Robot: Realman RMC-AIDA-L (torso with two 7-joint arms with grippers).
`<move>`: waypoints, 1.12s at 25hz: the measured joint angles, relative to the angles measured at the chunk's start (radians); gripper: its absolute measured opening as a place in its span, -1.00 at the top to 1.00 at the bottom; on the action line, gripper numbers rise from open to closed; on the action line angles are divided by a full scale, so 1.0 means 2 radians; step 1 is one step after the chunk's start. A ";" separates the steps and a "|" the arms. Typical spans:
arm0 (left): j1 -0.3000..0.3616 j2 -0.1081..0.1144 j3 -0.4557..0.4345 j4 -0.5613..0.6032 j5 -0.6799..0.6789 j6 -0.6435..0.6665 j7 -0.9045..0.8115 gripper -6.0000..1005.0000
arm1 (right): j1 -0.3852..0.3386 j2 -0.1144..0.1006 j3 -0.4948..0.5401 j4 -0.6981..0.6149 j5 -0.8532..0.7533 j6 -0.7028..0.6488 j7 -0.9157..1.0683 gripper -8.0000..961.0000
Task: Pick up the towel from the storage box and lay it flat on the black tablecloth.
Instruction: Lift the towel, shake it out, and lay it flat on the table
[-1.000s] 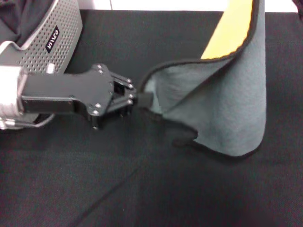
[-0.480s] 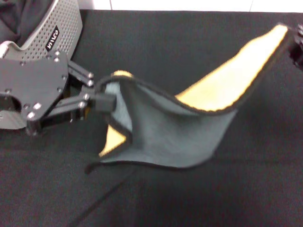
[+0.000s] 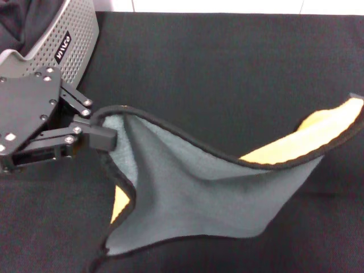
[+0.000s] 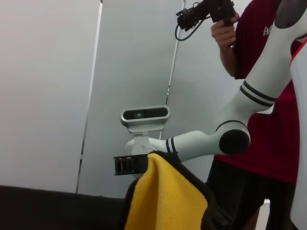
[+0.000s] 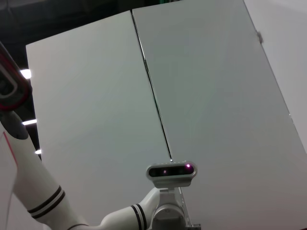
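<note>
The left tool (image 3: pixel 105 138), at left of frame, pinched a corner of the towel (image 3: pixel 199 193), stretched sagging above the black tablecloth (image 3: pixel 227 68) clear of the storage box (image 3: pixel 68 40); the right tool pinched the towel's far corner, and the folded-under yellow edge risked a creased lay.

The storage box (image 3: pixel 68 42) sits at the far left on the black tablecloth (image 3: pixel 216 62). Just in front of it is the left gripper (image 3: pixel 105 136) — clamped on one corner of the towel (image 3: pixel 199 193). The towel stretches rightward above the tablecloth — its opposite corner reaches the right edge of the head view.
</note>
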 joint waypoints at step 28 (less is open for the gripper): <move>-0.021 0.009 -0.039 -0.021 0.085 -0.001 -0.032 0.95 | -0.029 0.020 0.000 0.079 -0.023 -0.009 -0.034 0.90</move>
